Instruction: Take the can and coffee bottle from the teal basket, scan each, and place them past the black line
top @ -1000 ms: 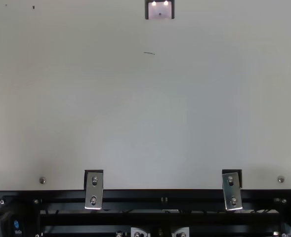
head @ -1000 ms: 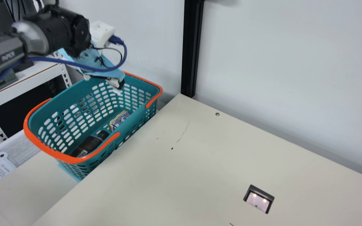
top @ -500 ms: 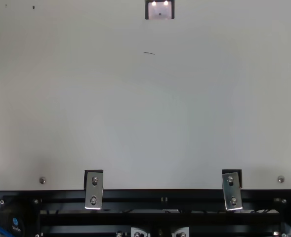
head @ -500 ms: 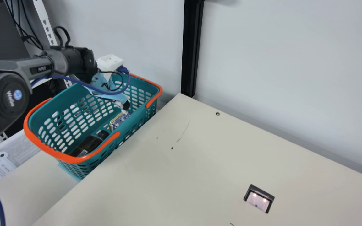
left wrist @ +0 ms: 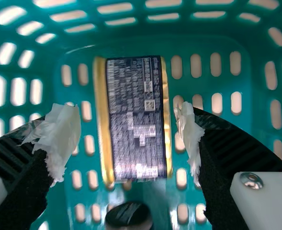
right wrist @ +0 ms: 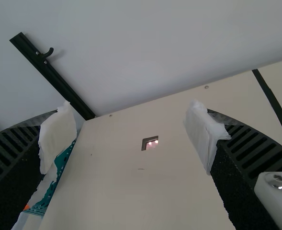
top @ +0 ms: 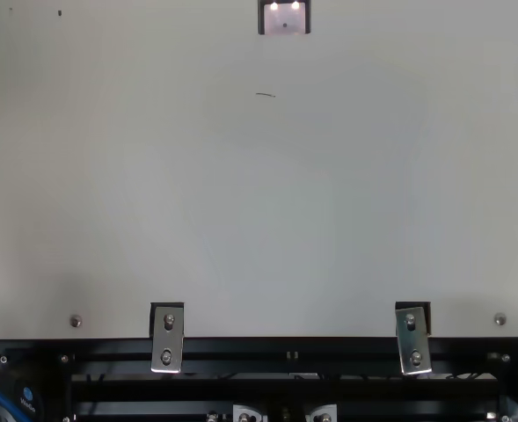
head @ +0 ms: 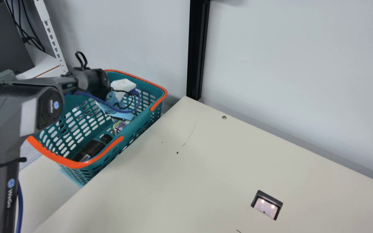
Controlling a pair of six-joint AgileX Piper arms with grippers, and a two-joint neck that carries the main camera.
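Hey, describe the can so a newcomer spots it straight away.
Find the teal basket with orange handles beside the cream table. Inside, the can lies on its side. Gold rims and a dark blue printed label set it apart from the dark, black-capped bottle.

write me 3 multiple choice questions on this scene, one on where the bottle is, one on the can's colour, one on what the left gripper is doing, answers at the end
1. Where is the coffee bottle?
a) on the cream table
b) past the black line
c) in the teal basket

2. What colour are the rims of the can?
a) gold
b) red
c) green

3. How does the left gripper stand?
a) shut on the coffee bottle
b) open, its fingers apart
c) shut on the can

Answers:
1: c, the main view shows it lying inside.
2: a, the left wrist view shows gold along both ends of the dark label.
3: b, the left wrist view shows a gap between each fingertip and the can.
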